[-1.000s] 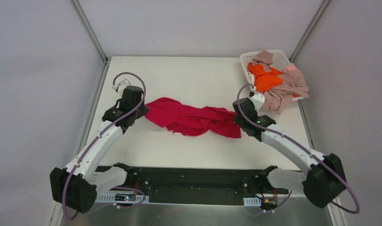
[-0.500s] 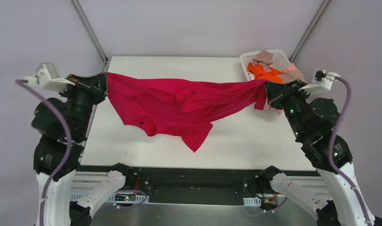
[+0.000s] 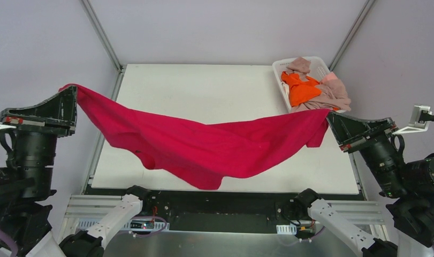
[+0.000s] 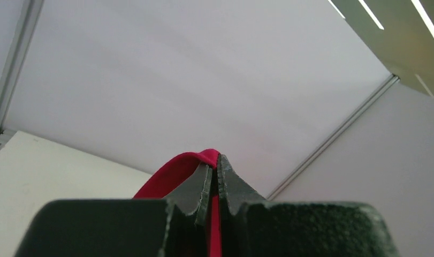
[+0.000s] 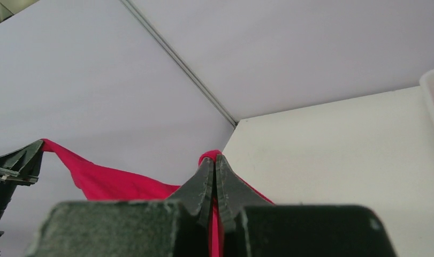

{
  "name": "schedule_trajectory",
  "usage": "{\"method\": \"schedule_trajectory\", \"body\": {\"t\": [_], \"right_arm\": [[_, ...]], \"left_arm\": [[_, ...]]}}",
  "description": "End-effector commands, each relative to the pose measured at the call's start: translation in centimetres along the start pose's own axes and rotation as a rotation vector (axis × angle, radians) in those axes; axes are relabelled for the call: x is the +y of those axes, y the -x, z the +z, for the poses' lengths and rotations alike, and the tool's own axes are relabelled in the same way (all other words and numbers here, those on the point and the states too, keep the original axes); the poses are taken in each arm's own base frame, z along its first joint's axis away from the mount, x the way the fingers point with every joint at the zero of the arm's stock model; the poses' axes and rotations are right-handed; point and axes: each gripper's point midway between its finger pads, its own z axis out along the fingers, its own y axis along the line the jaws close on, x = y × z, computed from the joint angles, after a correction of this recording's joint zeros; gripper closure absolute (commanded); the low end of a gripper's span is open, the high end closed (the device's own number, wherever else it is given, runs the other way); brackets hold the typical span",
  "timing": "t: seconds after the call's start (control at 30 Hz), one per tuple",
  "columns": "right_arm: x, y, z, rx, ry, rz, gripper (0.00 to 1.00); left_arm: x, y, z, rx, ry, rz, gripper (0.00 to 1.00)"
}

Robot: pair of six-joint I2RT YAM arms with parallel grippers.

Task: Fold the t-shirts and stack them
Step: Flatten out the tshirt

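Note:
A crimson-red t-shirt (image 3: pixel 204 142) hangs stretched high above the table between both grippers, sagging in the middle toward the near edge. My left gripper (image 3: pixel 71 90) is shut on its left corner, with red cloth (image 4: pixel 174 174) pinched between the jaws (image 4: pixel 217 160). At the right, my right gripper (image 3: pixel 330 115) is shut on the other corner, red cloth (image 5: pixel 118 184) trailing from its tips (image 5: pixel 214 159). An orange t-shirt (image 3: pixel 302 89) and pink-beige t-shirts (image 3: pixel 327 96) lie heaped in the white basket.
The white plastic basket (image 3: pixel 278 68) stands at the table's back right corner, cloth spilling over its right side. The white table (image 3: pixel 204 91) lies below the raised shirt. Metal frame posts (image 3: pixel 102 35) rise at the back corners.
Both arms have lifted and drawn apart toward the camera. The red shirt went from a crumpled heap on the table to hanging spread in the air.

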Motion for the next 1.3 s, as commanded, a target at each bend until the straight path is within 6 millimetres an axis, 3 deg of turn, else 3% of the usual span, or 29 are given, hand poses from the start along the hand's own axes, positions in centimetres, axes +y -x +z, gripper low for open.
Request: {"method": "schedule_trajectory", "body": {"t": [0.0, 0.1, 0.13, 0.23, 0.3, 0.4, 0.5, 0.53, 0.57, 0.63, 0.67, 0.7, 0.73, 0.77, 0.87, 1.0, 1.1, 1.27], "right_arm": [[-3.0, -0.4, 0.2, -0.009, -0.158, 0.019, 1.0], [-7.9, -1.6, 1.0, -0.025, -0.389, -0.01, 1.0], [-9.9, -2.9, 1.3, -0.014, -0.473, -0.023, 1.0], [-15.4, -6.1, 1.8, -0.003, -0.696, -0.076, 1.0], [-18.9, -8.2, 2.0, 0.002, -0.843, -0.128, 1.0], [-23.8, -13.3, 3.1, 0.119, -1.019, -0.173, 1.0], [-28.8, -20.2, 4.9, 0.328, -1.091, -0.044, 1.0], [-30.2, -21.6, 5.6, 0.362, -1.11, -0.005, 1.0], [-31.1, -22.5, 6.3, 0.394, -1.116, 0.016, 0.93], [-32.0, -23.0, 7.8, 0.42, -1.127, 0.013, 0.65], [-32.1, -22.9, 8.3, 0.423, -1.132, 0.009, 0.49], [-32.0, -22.6, 8.7, 0.43, -1.137, 0.003, 0.23], [-31.8, -22.4, 9.1, 0.431, -1.13, 0.003, 0.08], [-31.7, -22.3, 9.3, 0.428, -1.126, 0.004, 0.02], [-31.6, -21.9, 9.3, 0.407, -1.122, 0.001, 0.01], [-31.0, -23.1, 8.8, 0.456, -1.062, 0.023, 0.01], [-30.0, -25.0, 8.8, 0.516, -0.972, 0.066, 0.01], [-29.1, -28.0, 8.7, 0.608, -0.857, 0.108, 0.0]], "left_arm": [[1.7, -0.8, 4.4, -0.004, 0.141, 0.091, 1.0], [5.2, -3.3, 8.9, 0.015, 0.353, 0.186, 1.0], [6.2, -4.6, 10.4, 0.035, 0.409, 0.222, 1.0], [9.1, -9.7, 15.4, 0.13, 0.54, 0.341, 1.0], [11.7, -13.6, 18.8, 0.211, 0.598, 0.387, 1.0], [17.8, -19.9, 23.4, 0.34, 0.7, 0.413, 1.0], [23.2, -29.0, 27.6, 0.528, 0.706, 0.451, 0.99], [24.4, -32.0, 28.7, 0.59, 0.69, 0.464, 0.86], [25.4, -34.3, 29.5, 0.64, 0.674, 0.475, 0.68], [26.5, -38.0, 30.3, 0.716, 0.642, 0.46, 0.23], [26.8, -38.9, 30.3, 0.731, 0.64, 0.447, 0.04], [26.8, -39.4, 30.4, 0.744, 0.63, 0.435, 0.01], [26.6, -39.8, 30.3, 0.756, 0.618, 0.427, 0.01], [26.3, -39.7, 30.2, 0.761, 0.606, 0.42, 0.01], [24.9, -39.4, 29.1, 0.782, 0.573, 0.404, 0.01], [21.5, -40.1, 25.6, 0.848, 0.51, 0.368, 0.01], [19.8, -41.2, 20.7, 0.909, 0.522, 0.297, 0.01], [19.2, -44.9, 9.6, 1.077, 0.566, 0.19, 0.01]]}}
